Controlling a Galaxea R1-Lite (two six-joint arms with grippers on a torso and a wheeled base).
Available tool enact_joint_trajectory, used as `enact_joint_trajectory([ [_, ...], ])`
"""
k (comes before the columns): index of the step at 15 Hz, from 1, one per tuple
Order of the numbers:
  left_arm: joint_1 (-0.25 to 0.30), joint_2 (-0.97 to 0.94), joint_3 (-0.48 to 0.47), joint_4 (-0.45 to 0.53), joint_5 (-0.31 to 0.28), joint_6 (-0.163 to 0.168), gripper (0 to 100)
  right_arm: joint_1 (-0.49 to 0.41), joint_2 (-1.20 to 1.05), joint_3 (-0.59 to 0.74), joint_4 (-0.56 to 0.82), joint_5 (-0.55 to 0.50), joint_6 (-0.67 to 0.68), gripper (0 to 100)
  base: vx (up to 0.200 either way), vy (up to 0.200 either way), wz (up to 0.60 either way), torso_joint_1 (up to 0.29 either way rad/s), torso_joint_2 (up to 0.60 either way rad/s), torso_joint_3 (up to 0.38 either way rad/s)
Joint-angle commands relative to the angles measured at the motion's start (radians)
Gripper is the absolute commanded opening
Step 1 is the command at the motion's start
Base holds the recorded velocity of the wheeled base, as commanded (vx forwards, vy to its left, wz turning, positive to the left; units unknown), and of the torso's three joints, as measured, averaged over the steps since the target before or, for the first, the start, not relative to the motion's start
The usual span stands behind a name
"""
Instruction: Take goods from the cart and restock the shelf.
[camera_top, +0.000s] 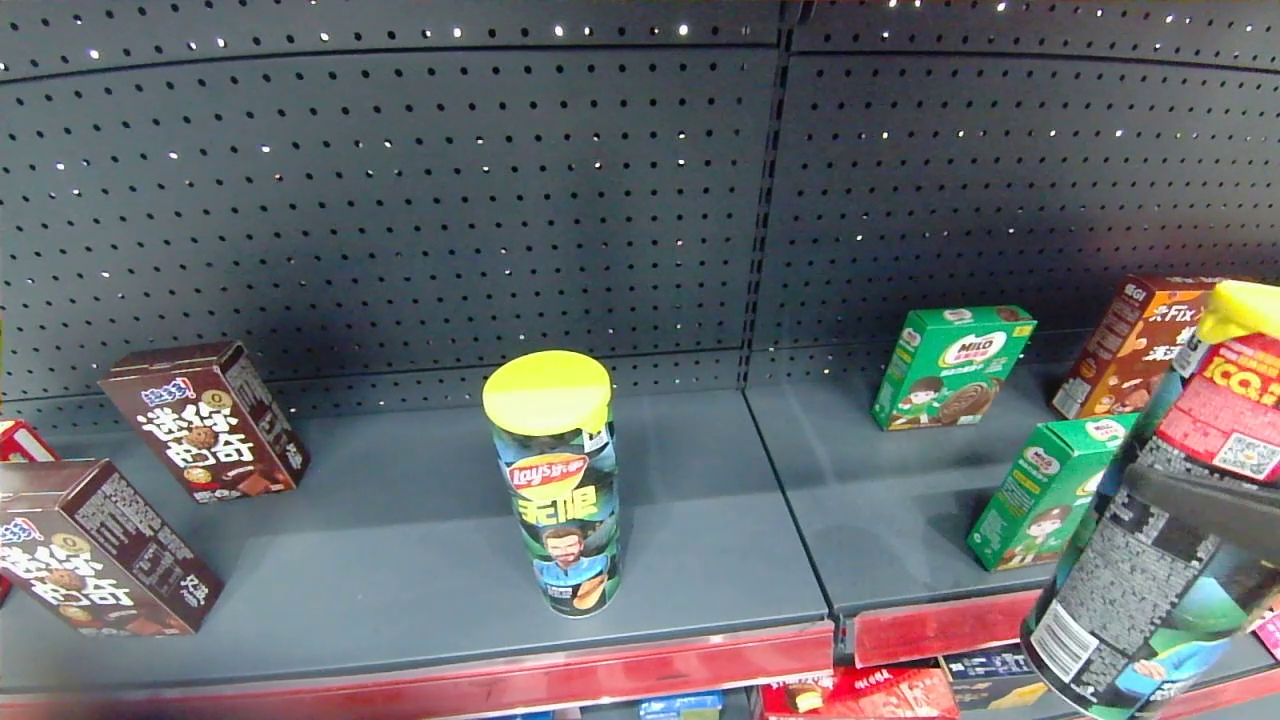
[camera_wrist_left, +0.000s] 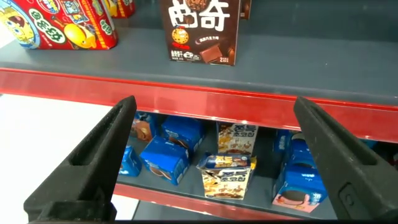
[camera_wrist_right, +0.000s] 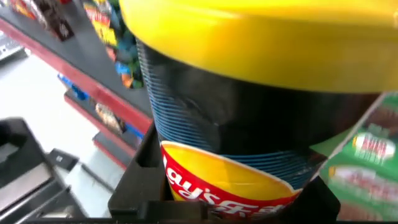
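My right claw (camera_top: 1205, 510) is clamped on a yellow-lidded can (camera_top: 1130, 580), tilted before the shelf (camera_top: 400, 560) at right, probably angled to clear the green boxes (camera_top: 1040, 490). 1 standing can (camera_top: 560, 490) marks the row mid-shelf. My left claw (camera_wrist_left: 211, 162) hangs spread apart, empty, low and out of the way.

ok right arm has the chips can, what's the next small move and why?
Probably shift the right gripper left and forward, carrying the held can toward the bare shelf board beside the standing can. The held can hangs tilted over the red front edge, close to a green box, so setting it down here looks crowded.
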Motion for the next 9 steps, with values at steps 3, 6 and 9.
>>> enact_joint_trajectory([
  [3, -0.001, 0.001, 0.0, 0.0, 0.0, 0.0, 100, 0.003, 0.099, 0.007, -0.087, 0.002, 0.005, 0, 0.0, 0.0, 0.0, 0.0, 0.0, 0.0],
  [6, -0.001, 0.001, 0.0, 0.0, 0.0, 0.0, 100, 0.002, 0.113, 0.008, -0.091, 0.017, 0.011, 0, 0.0, 0.0, 0.6, 0.001, 0.0, 0.002],
  [9, -0.001, 0.001, 0.0, 0.0, 0.0, 0.0, 100, -0.004, 0.108, 0.008, -0.091, 0.017, 0.011, 0, 0.0, 0.0, 0.4, 0.003, 0.0, 0.002],
])
